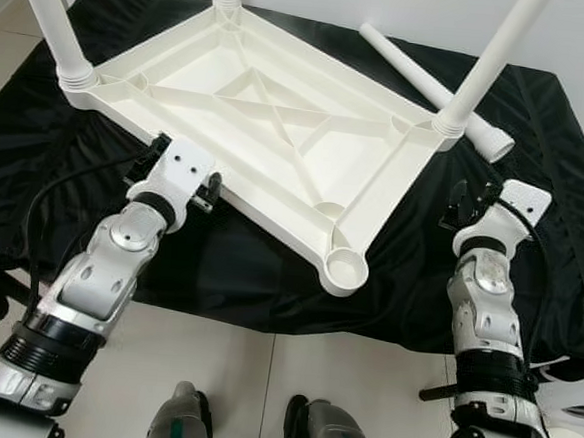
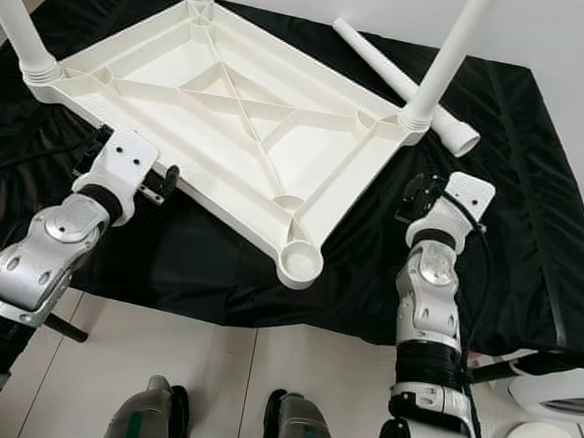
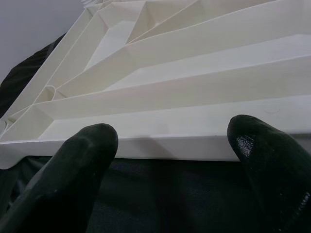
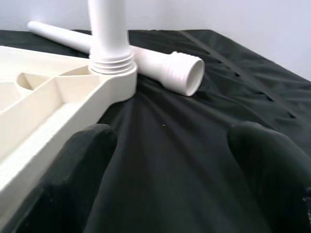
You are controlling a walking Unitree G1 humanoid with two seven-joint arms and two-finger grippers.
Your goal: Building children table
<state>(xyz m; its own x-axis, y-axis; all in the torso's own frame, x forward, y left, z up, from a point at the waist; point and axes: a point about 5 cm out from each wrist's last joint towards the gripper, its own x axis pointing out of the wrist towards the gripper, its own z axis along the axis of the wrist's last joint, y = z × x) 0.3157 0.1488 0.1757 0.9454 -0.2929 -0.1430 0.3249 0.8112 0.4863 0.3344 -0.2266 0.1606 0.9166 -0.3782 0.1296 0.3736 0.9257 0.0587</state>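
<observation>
Where I can read no writing — upturned white tabletop (image 1: 268,127), my left gripper (image 3: 165,160) and right gripper (image 4: 167,160) both spread wide beside it.

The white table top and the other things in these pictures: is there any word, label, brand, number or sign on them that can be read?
None can be read. The upturned table top, the loose leg and the black cloth bear no print, and the left gripper and the right gripper carry no lettering either.

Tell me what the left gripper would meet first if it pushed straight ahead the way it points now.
Most likely the long side edge of the upturned white tabletop, which lies directly ahead of the open left gripper, above the black cloth.
</observation>
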